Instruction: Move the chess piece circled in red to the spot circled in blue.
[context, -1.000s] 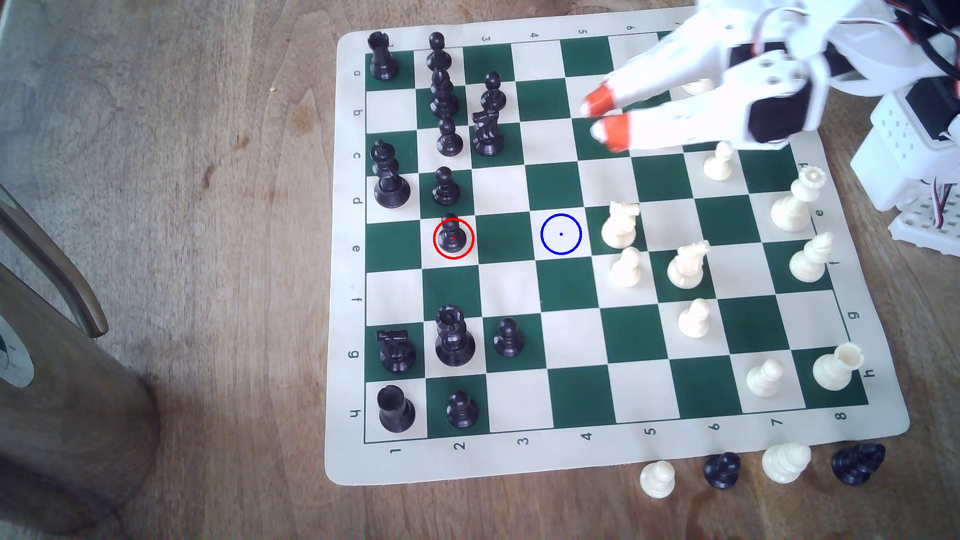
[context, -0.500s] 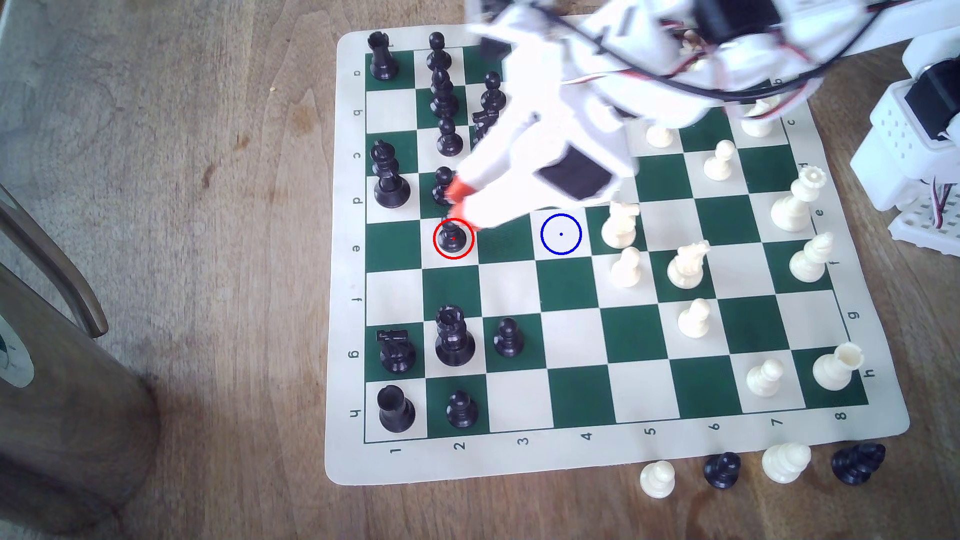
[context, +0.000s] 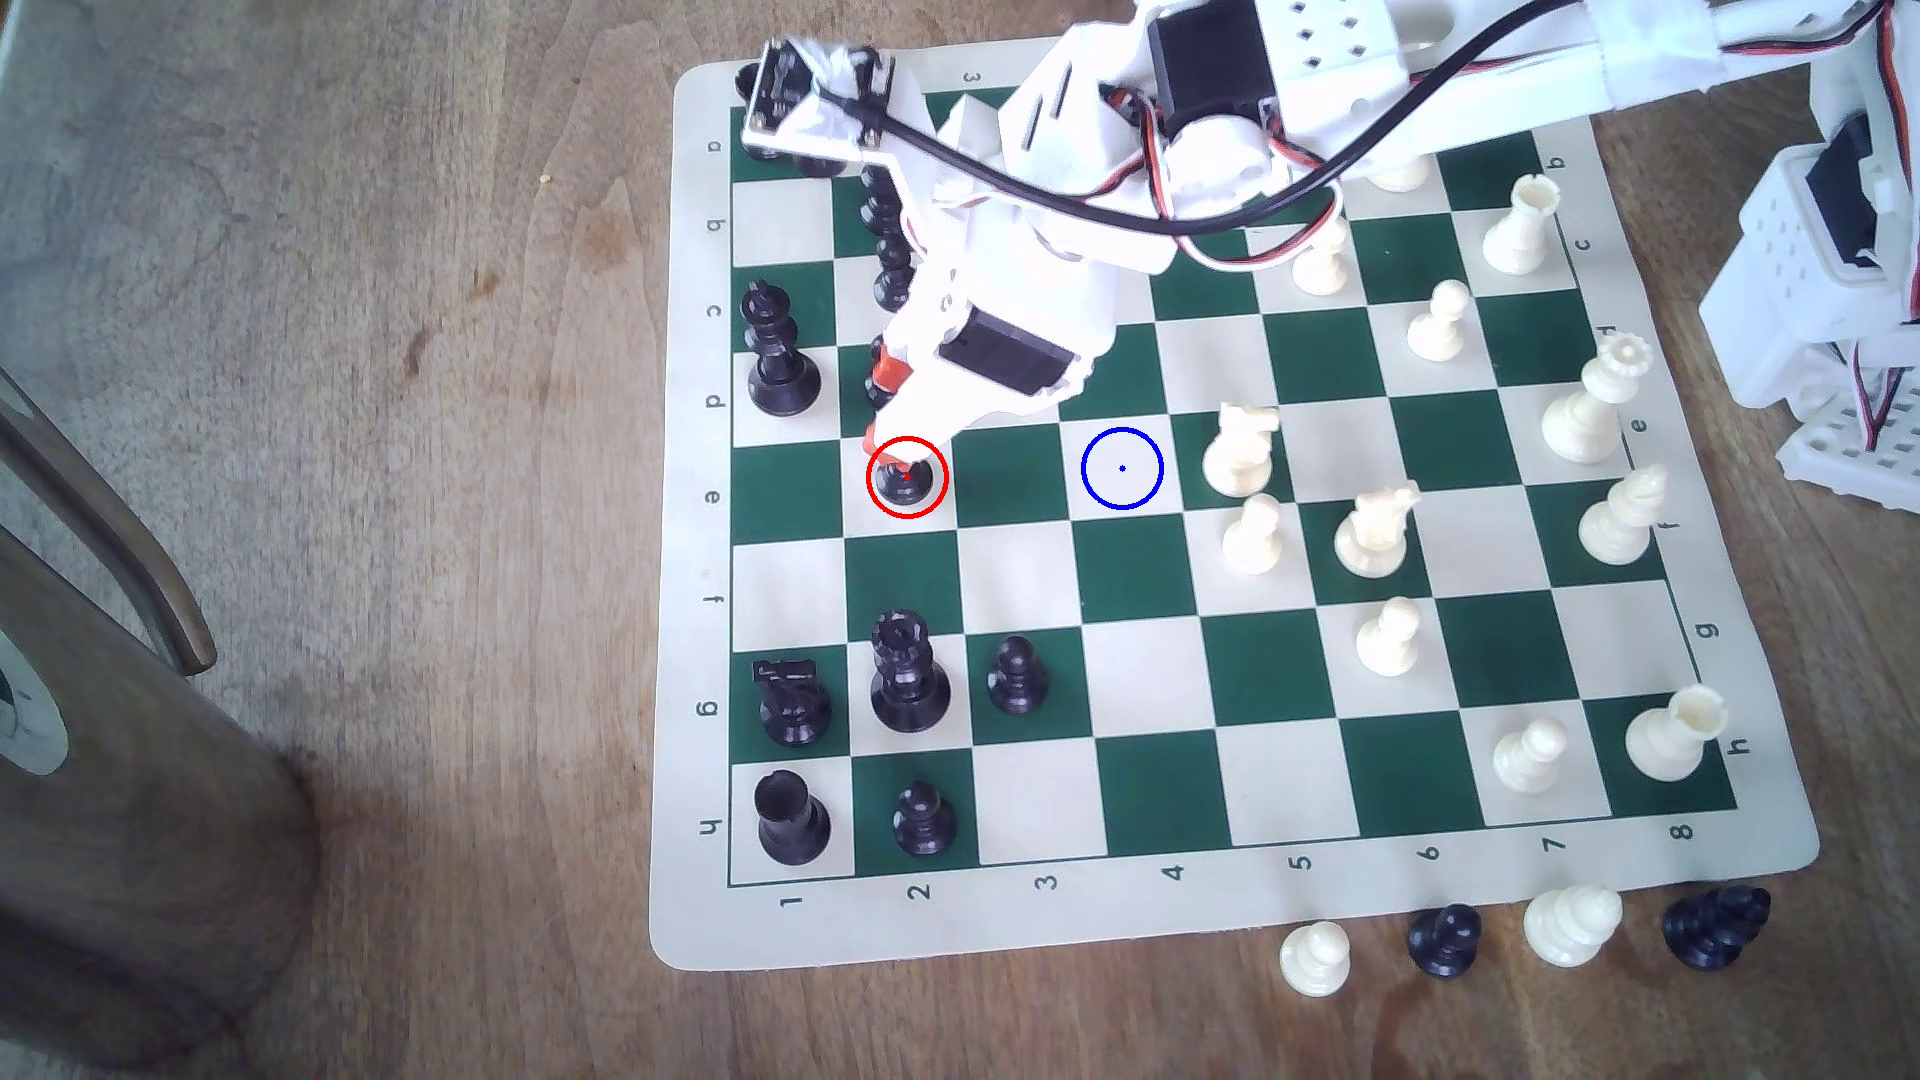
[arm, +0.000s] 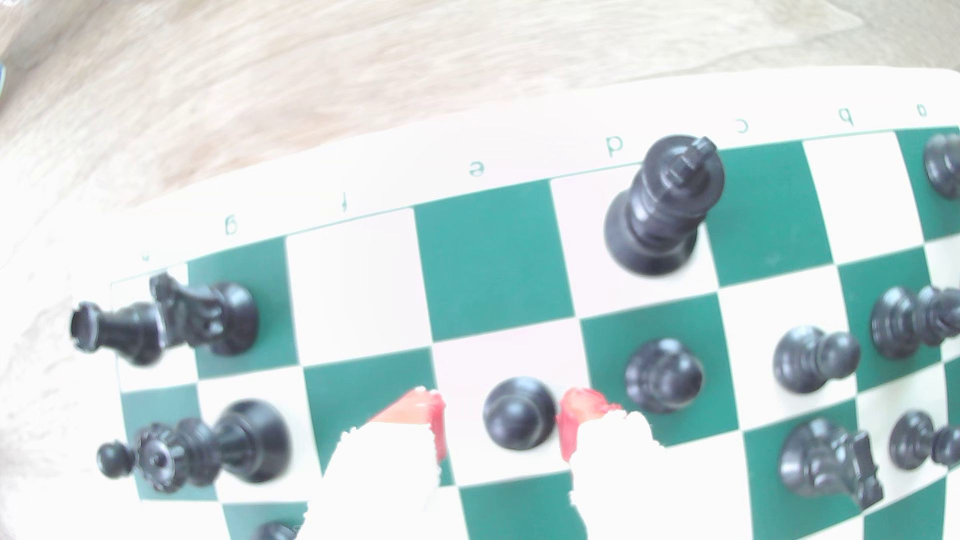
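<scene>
The chess piece circled in red is a small black pawn (context: 906, 482) on a cream square at the exterior view's left-centre of the board. My gripper (context: 884, 407) hangs right over it, arm reaching in from the upper right. In the wrist view the pawn (arm: 519, 418) sits between the two red-tipped fingers (arm: 423, 415), with a small gap on each side. The gripper (arm: 503, 410) is open and is still above the pawn's head. The spot circled in blue (context: 1122, 468) is a bare cream square two squares towards the exterior view's right of the pawn.
Another black pawn (arm: 662, 375) stands one square from the fingers, and a black king (context: 777, 353) is nearby. A white knight (context: 1238, 449) borders the blue spot. Loose pieces (context: 1444, 940) lie off the mat's (context: 935, 929) front edge. A dark metal object (context: 114, 748) stands at the left.
The arm swung from the board's upper right across to the red-circled pawn. Its tips now hang just above the pawn. The pawn has not moved.
</scene>
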